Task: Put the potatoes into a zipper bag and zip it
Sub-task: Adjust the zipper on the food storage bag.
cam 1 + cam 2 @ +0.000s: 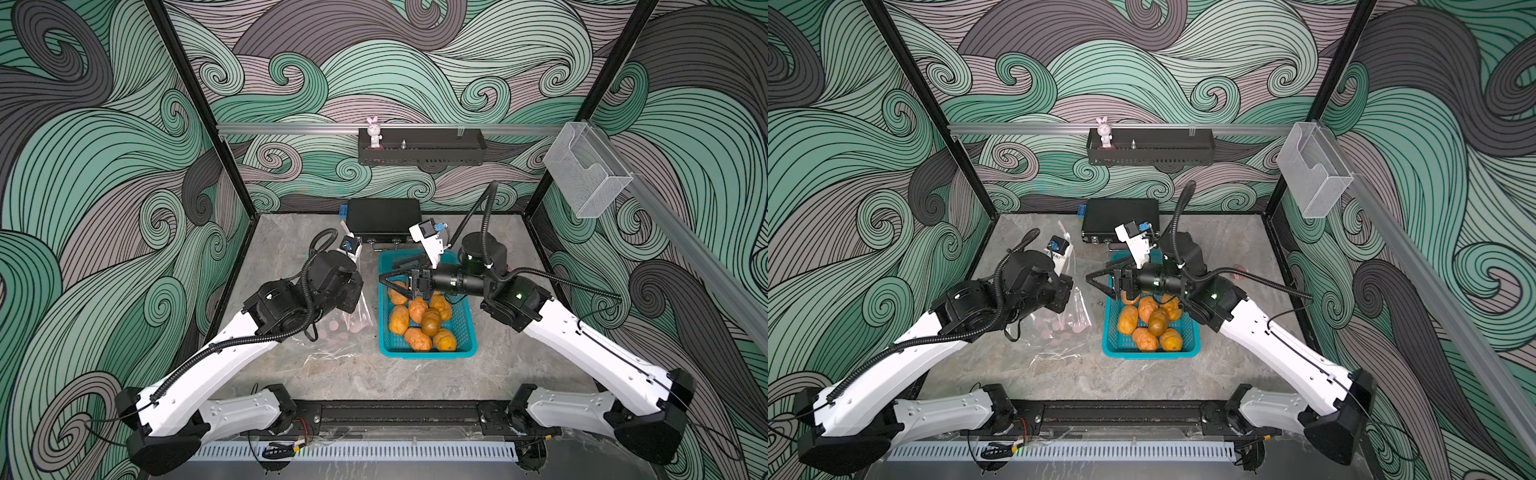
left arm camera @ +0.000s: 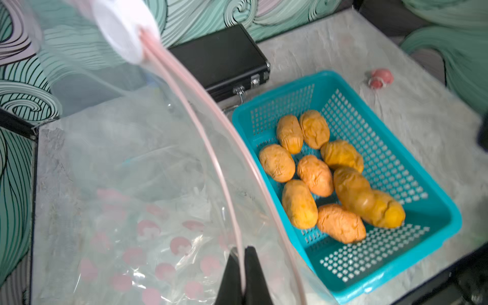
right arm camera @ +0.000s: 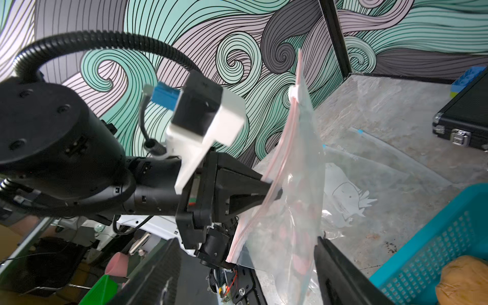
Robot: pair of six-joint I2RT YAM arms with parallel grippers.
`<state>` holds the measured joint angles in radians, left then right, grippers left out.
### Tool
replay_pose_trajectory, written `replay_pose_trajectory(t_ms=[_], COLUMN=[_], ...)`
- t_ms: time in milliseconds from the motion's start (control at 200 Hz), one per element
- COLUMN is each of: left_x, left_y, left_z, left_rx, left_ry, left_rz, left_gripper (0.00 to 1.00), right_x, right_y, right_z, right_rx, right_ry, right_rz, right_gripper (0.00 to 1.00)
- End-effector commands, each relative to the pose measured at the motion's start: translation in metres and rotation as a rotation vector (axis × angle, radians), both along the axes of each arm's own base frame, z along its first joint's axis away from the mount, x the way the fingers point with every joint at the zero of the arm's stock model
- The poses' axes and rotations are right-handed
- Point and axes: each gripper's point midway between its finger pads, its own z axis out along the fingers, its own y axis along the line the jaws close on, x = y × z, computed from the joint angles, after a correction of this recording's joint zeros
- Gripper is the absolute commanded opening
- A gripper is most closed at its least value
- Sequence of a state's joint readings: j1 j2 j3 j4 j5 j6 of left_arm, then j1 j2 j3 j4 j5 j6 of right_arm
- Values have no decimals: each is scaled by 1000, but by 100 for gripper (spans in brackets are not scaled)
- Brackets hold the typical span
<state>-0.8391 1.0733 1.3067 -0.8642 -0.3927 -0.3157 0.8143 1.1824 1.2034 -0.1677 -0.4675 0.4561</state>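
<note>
The left gripper (image 2: pixel 243 274) pinches tight on the rim of the zipper bag (image 2: pixel 158 184). The right gripper (image 1: pixel 395 284) is wide open over the potatoes (image 1: pixel 419 320), holding nothing.

potatoes (image 1: pixel 431 324) in basket (image 1: pixel 428 354) | zipper bag (image 2: pixel 132 171) left of basket | case (image 1: pixel 382 216) behind both | basket and case on table (image 1: pixel 374 374)

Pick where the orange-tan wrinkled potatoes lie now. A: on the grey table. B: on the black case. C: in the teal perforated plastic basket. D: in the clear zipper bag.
C: the potatoes all sit inside the teal perforated basket; none show in the clear zipper bag.
</note>
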Motion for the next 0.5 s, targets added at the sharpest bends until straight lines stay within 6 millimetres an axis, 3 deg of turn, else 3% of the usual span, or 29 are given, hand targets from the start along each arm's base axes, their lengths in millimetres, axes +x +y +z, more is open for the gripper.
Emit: replay_pose_trajectory(t_ms=[0,185,310,495], left_x=[17,14,13,8], left_y=[11,35,38,58], left_z=[45,65,68,59], left_rx=[-264,-426,-544,-638], left_ry=[-149,-220,-219,-169], left_rz=[178,311,355,506], left_gripper=[0,0,0,0], right_x=[-7,-31,-62,-63], right_y=[-5,-5,10,7], right_z=[-13,-23,-21,-11], right_rx=[-21,-83,-84,-51], right_ry=[-89,-405,-637,-937], right_rz=[-8,15,84,21], right_gripper=[74,75,78,79])
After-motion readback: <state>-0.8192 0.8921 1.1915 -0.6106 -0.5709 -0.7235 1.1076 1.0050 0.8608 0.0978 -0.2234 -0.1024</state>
